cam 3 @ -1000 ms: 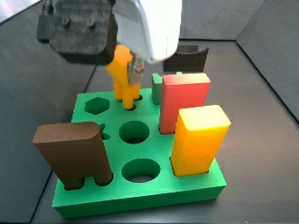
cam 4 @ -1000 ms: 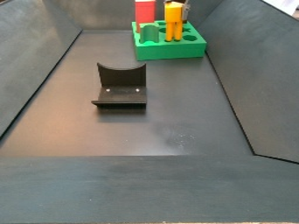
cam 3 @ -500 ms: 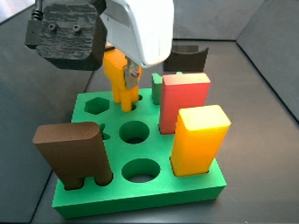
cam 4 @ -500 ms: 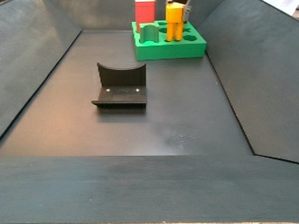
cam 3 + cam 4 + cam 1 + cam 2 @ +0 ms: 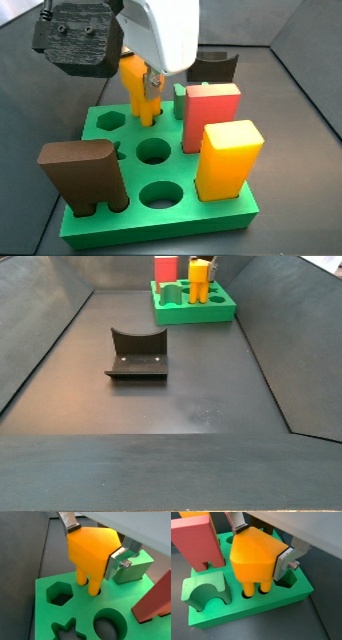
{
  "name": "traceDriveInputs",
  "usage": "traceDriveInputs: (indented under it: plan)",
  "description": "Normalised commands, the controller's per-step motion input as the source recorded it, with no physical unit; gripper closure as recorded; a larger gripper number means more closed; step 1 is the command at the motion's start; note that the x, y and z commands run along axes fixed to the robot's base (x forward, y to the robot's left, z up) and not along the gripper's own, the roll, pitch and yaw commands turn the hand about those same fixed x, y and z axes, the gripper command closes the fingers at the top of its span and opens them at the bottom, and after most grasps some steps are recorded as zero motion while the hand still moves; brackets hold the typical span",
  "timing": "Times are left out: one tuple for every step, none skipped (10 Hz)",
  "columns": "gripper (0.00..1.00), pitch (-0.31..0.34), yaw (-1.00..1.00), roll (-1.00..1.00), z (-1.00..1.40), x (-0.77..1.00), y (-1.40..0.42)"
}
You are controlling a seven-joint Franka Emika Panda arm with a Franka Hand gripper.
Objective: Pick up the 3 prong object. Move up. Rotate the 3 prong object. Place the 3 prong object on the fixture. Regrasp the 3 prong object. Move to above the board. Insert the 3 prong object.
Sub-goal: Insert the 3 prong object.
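Observation:
The 3 prong object (image 5: 90, 549) (image 5: 254, 554) is a yellow-orange piece with a blocky top and thin prongs. My gripper (image 5: 95, 544) (image 5: 262, 544) is shut on it, one silver finger on each side. It hangs upright beside the hexagonal hole in the green board (image 5: 160, 215) (image 5: 251, 609), under the gripper (image 5: 138, 70). Its prongs reach down into small holes in the board (image 5: 40, 612). The dark fixture (image 5: 136, 354) stands on the floor away from the board (image 5: 194, 311), and it also shows behind the board as the fixture (image 5: 214, 67).
Standing in the board are a red block (image 5: 210, 115), a tall yellow-orange block (image 5: 230, 158) and a brown block with legs (image 5: 83, 175). A green arch piece (image 5: 204, 594) sits right beside the held object. Round and hexagonal holes (image 5: 155, 151) lie open. Dark walls ring the floor.
Over the last second the wrist has shifted slightly leftward in the side view, still holding the object over the same holes. No visible change in the last half second.

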Motion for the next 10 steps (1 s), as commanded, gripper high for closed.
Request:
traceDriveInputs:
  plan:
    - [1.00, -0.153, 0.00, -0.07, -0.44, 0.00, 0.00]
    - [1.00, -0.124, -0.04, -0.07, -0.46, 0.09, 0.00]
    - [1.00, -0.114, -0.08, -0.08, -0.49, 0.18, 0.00]
    - [1.00, -0.090, -0.07, -0.05, -0.51, 0.26, 0.00]
    - [1.00, -0.093, -0.04, -0.06, -0.54, 0.24, 0.00]
    - [1.00, -0.113, -0.04, -0.05, -0.60, 0.24, 0.00]
    - [1.00, -0.107, -0.03, -0.01, -0.59, 0.16, 0.00]
    - [1.00, -0.089, -0.06, -0.01, -0.57, 0.05, 0.00]
    - [1.00, -0.086, -0.11, 0.00, -0.58, 0.00, 0.00]
    - [1.00, -0.091, -0.18, 0.04, -0.69, -0.03, -0.04]
